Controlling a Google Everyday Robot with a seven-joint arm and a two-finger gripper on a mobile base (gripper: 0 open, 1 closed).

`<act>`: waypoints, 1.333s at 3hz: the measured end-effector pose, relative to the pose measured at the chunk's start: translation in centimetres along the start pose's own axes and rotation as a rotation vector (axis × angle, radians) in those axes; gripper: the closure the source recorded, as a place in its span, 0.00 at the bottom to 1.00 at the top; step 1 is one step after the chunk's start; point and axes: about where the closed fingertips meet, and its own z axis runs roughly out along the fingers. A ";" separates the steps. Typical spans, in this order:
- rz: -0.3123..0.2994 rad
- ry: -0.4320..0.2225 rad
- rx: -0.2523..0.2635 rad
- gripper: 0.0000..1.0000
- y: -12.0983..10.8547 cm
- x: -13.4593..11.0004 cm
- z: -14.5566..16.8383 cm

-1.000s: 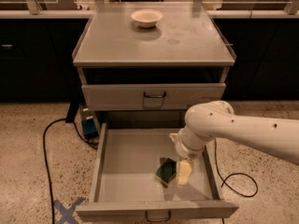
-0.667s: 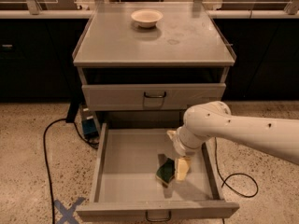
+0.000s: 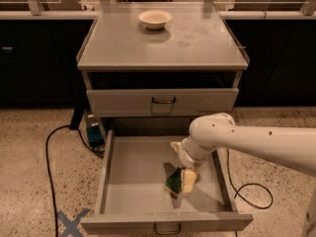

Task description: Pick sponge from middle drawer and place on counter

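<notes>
The middle drawer (image 3: 111, 181) is pulled open at the bottom of the camera view, showing its flat grey tray. My gripper (image 3: 180, 177) reaches down into the drawer's right half from the white arm (image 3: 247, 142). It is open at the sponge (image 3: 173, 183), whose dark green face tilts up on edge on the drawer floor, with a shadow under it. The counter (image 3: 163, 46) is the grey cabinet top above, with faint ring stains.
A round cream bowl (image 3: 154, 19) stands at the back of the counter. A closed drawer (image 3: 163, 101) with a wire handle sits above the open one. Black cables (image 3: 49, 147) and a blue box (image 3: 94, 132) lie on the floor to the left, with another cable (image 3: 252, 191) to the right.
The gripper has shifted left and down within the drawer. The sponge stays tilted on the drawer floor. Nothing else has moved.
</notes>
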 end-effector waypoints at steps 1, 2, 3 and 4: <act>-0.031 -0.025 -0.060 0.00 0.0 0.4 3.1; -0.058 -0.052 -0.114 0.00 0.0 0.7 5.7; -0.056 -0.093 -0.131 0.00 -0.1 0.5 6.1; -0.055 -0.097 -0.133 0.00 -0.1 0.5 6.1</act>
